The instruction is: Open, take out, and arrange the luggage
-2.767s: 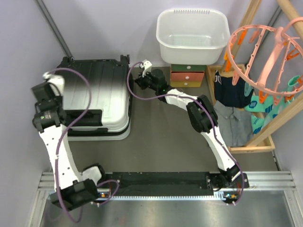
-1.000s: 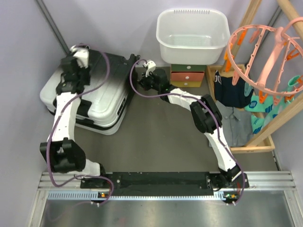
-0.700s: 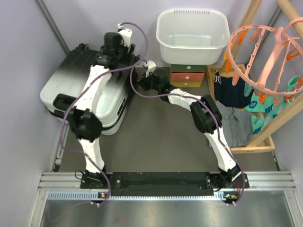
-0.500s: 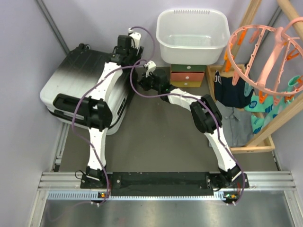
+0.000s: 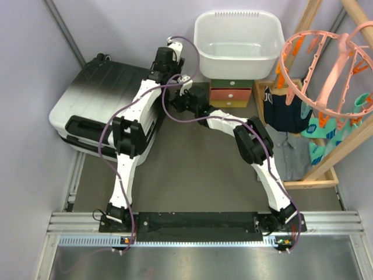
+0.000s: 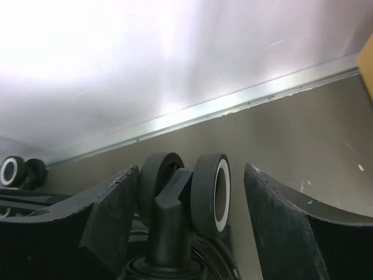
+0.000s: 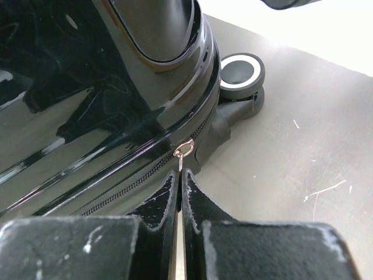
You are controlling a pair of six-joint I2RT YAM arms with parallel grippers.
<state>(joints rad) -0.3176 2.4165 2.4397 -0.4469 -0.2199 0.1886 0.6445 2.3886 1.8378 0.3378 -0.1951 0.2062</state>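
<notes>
Black fading to white, the ribbed hard shell of the luggage lies flat and slanted in the upper left of the top view, its black handle toward the lower left. Any marking on the shell is too small to read. The left gripper is spread wide at the case's upper right corner, its fingers straddling a white-rimmed wheel with a gap on each side, gripping nothing. The right gripper, at the case's right edge, has its jaws pressed together on the thin metal zip pull, below another wheel in the upper right of its wrist view.
</notes>
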